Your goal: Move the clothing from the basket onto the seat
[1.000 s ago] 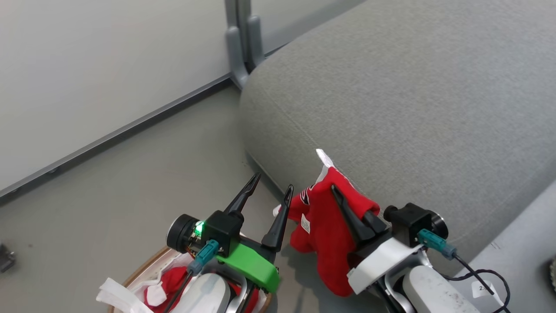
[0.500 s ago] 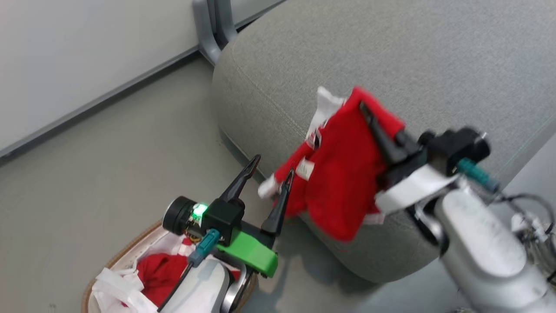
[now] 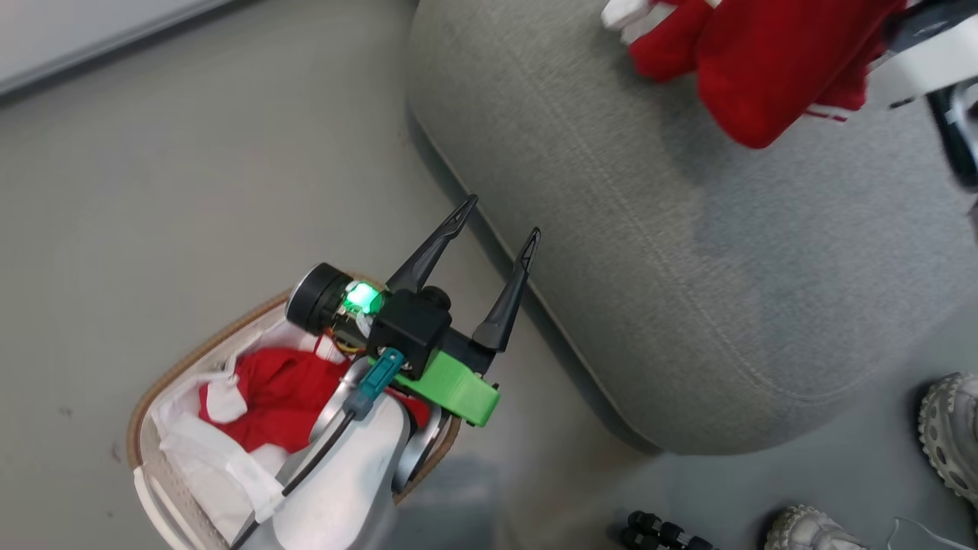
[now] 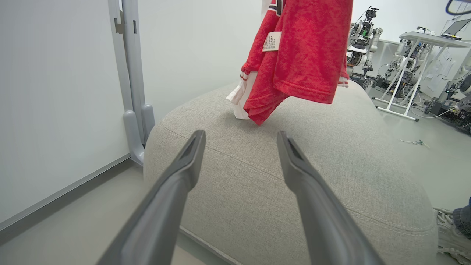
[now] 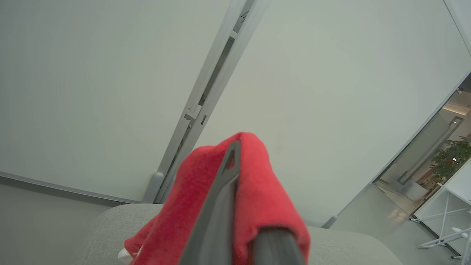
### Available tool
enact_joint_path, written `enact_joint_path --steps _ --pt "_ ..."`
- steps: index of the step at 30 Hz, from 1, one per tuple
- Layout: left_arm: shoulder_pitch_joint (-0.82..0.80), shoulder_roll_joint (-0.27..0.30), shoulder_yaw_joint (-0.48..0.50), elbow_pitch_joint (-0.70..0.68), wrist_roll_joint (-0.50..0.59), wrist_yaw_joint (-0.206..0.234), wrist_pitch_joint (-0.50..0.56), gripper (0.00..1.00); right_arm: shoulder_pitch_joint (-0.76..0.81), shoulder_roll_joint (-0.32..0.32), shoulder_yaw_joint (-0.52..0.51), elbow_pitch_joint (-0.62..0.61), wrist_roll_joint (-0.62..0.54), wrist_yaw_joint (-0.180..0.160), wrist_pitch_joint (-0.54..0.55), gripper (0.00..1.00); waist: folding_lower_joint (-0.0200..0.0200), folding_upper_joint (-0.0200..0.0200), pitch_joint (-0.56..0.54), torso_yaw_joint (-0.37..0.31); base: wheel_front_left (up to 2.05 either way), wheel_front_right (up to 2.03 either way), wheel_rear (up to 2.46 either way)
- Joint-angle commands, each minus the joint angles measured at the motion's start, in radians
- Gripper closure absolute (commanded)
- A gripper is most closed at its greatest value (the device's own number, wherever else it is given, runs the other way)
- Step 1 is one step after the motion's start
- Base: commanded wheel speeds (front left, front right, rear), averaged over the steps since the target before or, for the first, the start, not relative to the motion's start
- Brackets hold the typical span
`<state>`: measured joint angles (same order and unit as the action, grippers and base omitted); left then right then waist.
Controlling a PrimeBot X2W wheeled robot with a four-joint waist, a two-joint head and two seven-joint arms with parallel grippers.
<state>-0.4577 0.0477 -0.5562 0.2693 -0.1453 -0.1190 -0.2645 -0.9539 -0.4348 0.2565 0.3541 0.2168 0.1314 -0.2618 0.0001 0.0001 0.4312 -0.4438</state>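
Note:
My right gripper (image 5: pixel 233 149) is shut on a red piece of clothing (image 5: pixel 257 191) that drapes over its fingers. In the head view that garment (image 3: pixel 764 61) hangs at the top right above the grey seat (image 3: pixel 688 267). The left wrist view shows it (image 4: pixel 301 55) dangling just over the seat's top (image 4: pixel 294 176), white cuffs at its lower edge. My left gripper (image 3: pixel 500 218) stands open and empty above the basket (image 3: pixel 191 359); its tips point at the seat's edge. More red clothing (image 3: pixel 275 397) lies in the basket on the white liner (image 3: pixel 206 466).
A person's pale shoes (image 3: pixel 951 443) stand on the floor at the lower right, with a small black object (image 3: pixel 657 531) nearby. A grey wall post (image 4: pixel 132 92) rises beside the seat. Other robots (image 4: pixel 362 33) and a white table (image 4: pixel 430 36) stand far behind.
The head camera has tipped down and turned. My right arm has carried the red garment from the seat's front edge up over its top. The left gripper stays open over the basket.

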Motion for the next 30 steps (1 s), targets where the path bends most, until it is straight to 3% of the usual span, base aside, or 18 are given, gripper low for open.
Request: enact_joint_path --steps 1,9,16,19,21,22,23,24,30 --pt "-0.029 0.005 -0.006 -0.001 0.012 -0.004 0.000 0.00 -0.030 -0.013 -0.019 0.026 -0.006 -0.001 -0.004 1.00 -0.0001 -0.0001 0.125 0.105 0.00 0.00 0.00" --pt "-0.093 0.005 -0.035 -0.019 0.018 -0.004 0.000 0.00 -0.106 -0.057 -0.108 0.188 -0.034 -0.001 -0.004 1.00 -0.0001 -0.0001 0.232 0.189 0.00 0.00 0.00" --pt "-0.112 0.005 -0.042 -0.034 0.011 0.005 0.000 0.00 -0.052 -0.022 -0.205 0.329 -0.066 -0.001 -0.004 1.00 -0.0001 -0.0001 0.264 0.224 0.00 0.00 0.00" --pt "-0.109 0.005 -0.037 -0.030 0.009 0.006 0.000 0.00 -0.018 0.003 -0.253 0.369 -0.072 -0.001 -0.004 0.87 -0.0001 -0.0001 0.261 0.226 0.00 0.00 0.00" --pt "-0.100 0.005 -0.029 -0.025 0.005 0.007 0.000 0.00 0.009 0.023 -0.282 0.385 -0.081 -0.001 -0.004 0.68 -0.0001 -0.0001 0.249 0.221 0.00 0.00 0.00" --pt "-0.092 0.004 -0.024 -0.022 0.002 0.006 0.000 0.00 0.026 0.033 -0.296 0.394 -0.086 -0.001 -0.004 0.55 -0.0001 -0.0001 0.240 0.217 0.00 0.00 0.00" --pt "-0.087 0.004 -0.020 -0.019 0.002 0.006 0.000 0.00 0.038 0.039 -0.308 0.395 -0.088 -0.001 -0.004 0.07 -0.0001 -0.0001 0.232 0.214 0.00 0.00 0.00" --pt "-0.081 0.004 -0.013 -0.014 0.003 0.005 0.000 0.00 0.054 0.048 -0.322 0.395 -0.092 -0.001 -0.004 0.00 -0.0001 -0.0001 0.220 0.210 0.00 0.00 0.00" --pt "-0.047 0.004 0.023 0.006 -0.007 0.002 0.000 0.00 0.173 0.091 -0.385 0.357 -0.100 -0.001 -0.003 0.00 -0.0001 -0.0001 0.138 0.193 0.00 0.00 0.00"
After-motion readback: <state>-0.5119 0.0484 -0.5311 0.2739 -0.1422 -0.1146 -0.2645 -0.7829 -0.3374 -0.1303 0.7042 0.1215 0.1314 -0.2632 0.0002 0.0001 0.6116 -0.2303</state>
